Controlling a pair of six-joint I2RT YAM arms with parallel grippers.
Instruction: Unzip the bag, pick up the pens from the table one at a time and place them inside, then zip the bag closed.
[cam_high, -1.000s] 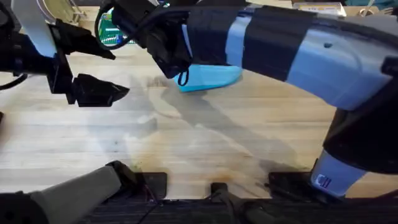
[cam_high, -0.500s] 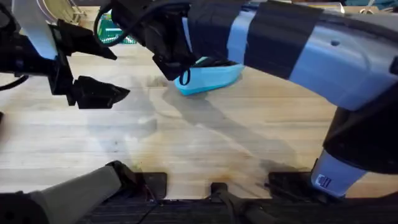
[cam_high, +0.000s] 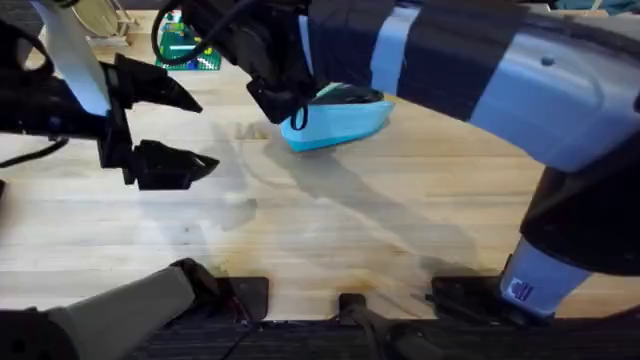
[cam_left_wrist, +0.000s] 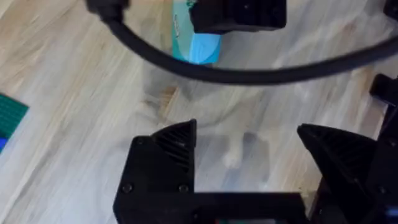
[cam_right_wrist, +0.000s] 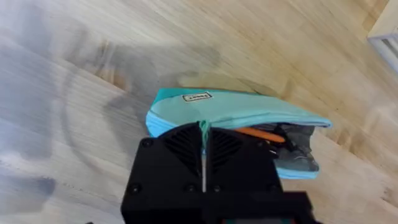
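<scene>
The light blue bag (cam_high: 345, 122) lies on the table (cam_high: 330, 235) at the back centre. Its mouth gapes at one end, where an orange stick (cam_right_wrist: 261, 134) and dark pen-like shapes (cam_right_wrist: 292, 146) show inside the bag (cam_right_wrist: 230, 109). My right gripper (cam_high: 292, 108) reaches across to the bag's left end, fingers pressed together on the zip pull (cam_right_wrist: 203, 127). My left gripper (cam_high: 208, 133) hovers open to the bag's left, nothing between its fingers (cam_left_wrist: 165, 149). In the left wrist view the bag (cam_left_wrist: 196, 45) sits beyond the left gripper (cam_left_wrist: 249, 140).
A green studded board partly behind a black cable (cam_high: 180, 45) sits at the back left. A black cable (cam_left_wrist: 205, 71) crosses the left wrist view. A white frame edge (cam_right_wrist: 385, 37) lies beyond the bag. Bare wood stretches across the table's middle and front.
The right gripper has shifted slightly along the bag, and the bag's dark open mouth now shows more. The left gripper has drifted a little to the right, toward the bag.
</scene>
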